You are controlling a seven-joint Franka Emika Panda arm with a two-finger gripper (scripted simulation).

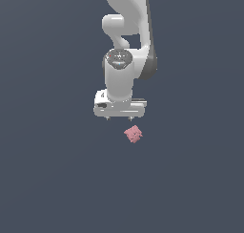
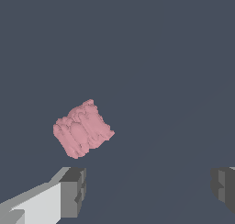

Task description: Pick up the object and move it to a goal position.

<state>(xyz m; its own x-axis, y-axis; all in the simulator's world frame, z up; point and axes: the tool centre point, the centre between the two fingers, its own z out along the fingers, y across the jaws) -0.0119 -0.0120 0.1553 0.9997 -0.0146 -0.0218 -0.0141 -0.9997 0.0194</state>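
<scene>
My white two-fingered pincer (image 1: 119, 118) hangs spread wide and empty near the small pink knobbly lump (image 1: 133, 133) on the dark grey floor (image 1: 47, 179), so I should centre above it before descending.

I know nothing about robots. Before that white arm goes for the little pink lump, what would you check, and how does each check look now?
1. Tool open: ok; the grey fingertips stand wide apart.
2. Small pink bumpy lump in view: ok, in both views.
3. Lump free of the tool: ok, no contact.
4. Lump between the fingertips: not ok; it lies off to one side.
5. Height above the lump: cannot tell.
6. Goal position: cannot tell; no marker shows.
</scene>
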